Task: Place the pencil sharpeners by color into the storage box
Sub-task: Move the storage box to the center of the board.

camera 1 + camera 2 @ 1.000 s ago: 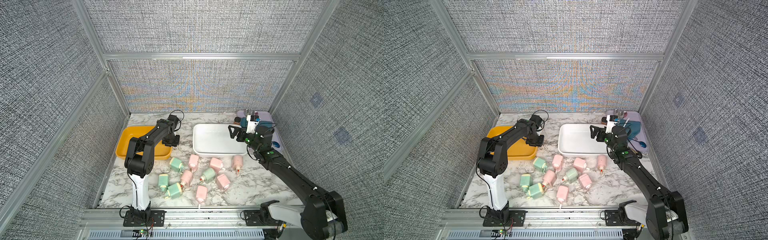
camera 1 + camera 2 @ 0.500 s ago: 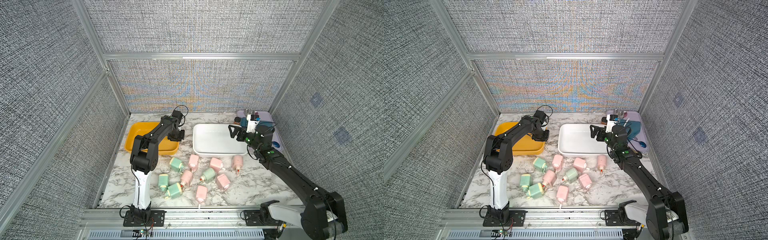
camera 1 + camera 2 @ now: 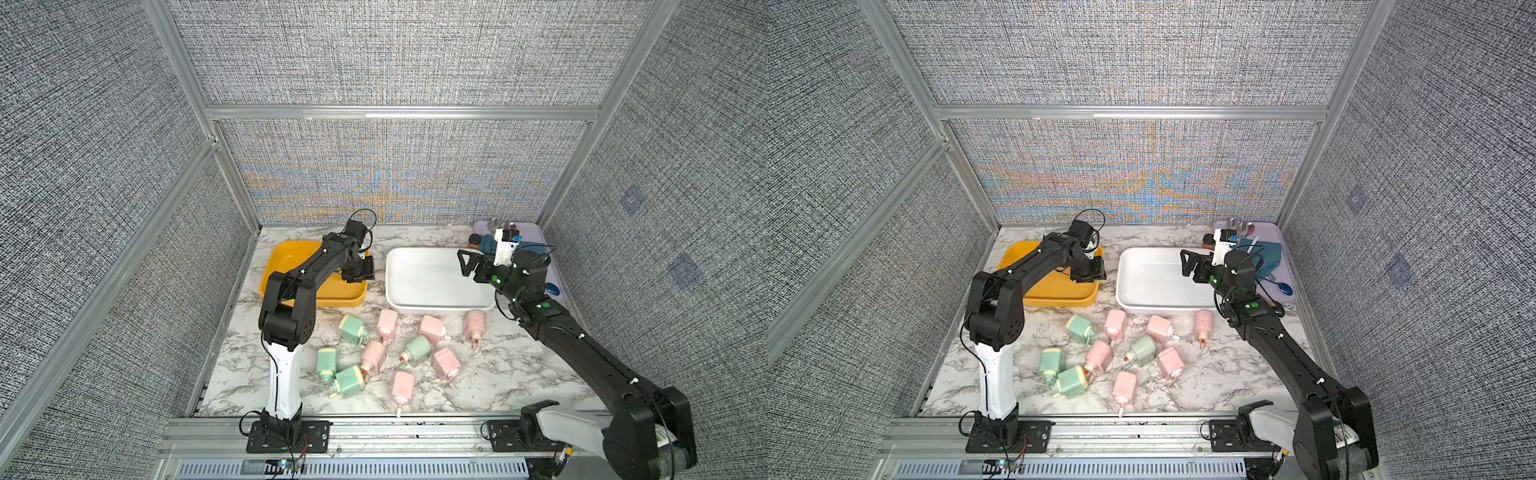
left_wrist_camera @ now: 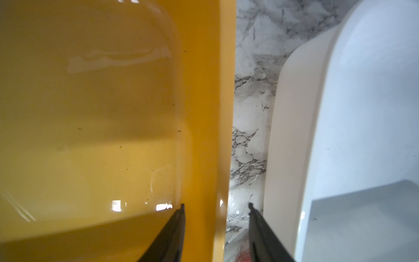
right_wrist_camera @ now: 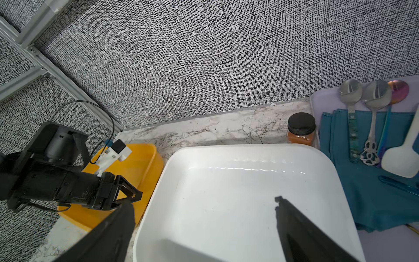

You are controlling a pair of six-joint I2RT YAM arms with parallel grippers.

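Observation:
Several pink pencil sharpeners [image 3: 432, 328] and several mint green ones [image 3: 352, 328] lie scattered on the marble table in front of two shallow storage boxes, seen in both top views. The yellow box [image 3: 291, 253] [image 4: 90, 113] and the white box [image 3: 424, 278] [image 5: 249, 192] are both empty. My left gripper [image 3: 358, 270] [image 4: 215, 205] is open, its jaws straddling the yellow box's right rim without pinching it. My right gripper [image 3: 469, 264] [image 5: 204, 202] hangs wide open above the white box, holding nothing.
A black-lidded spice jar [image 5: 301, 129] stands behind the white box. A lilac tray [image 3: 1268, 232] with a blue cloth [image 5: 362, 181] and spoons [image 5: 350, 90] sits at the back right. A narrow strip of marble [image 4: 249, 113] separates the two boxes. Fabric walls enclose the table.
The yellow box has slid to the right, toward the white box, with my left gripper on its rim. The left jaws have now opened. The right arm has stayed still.

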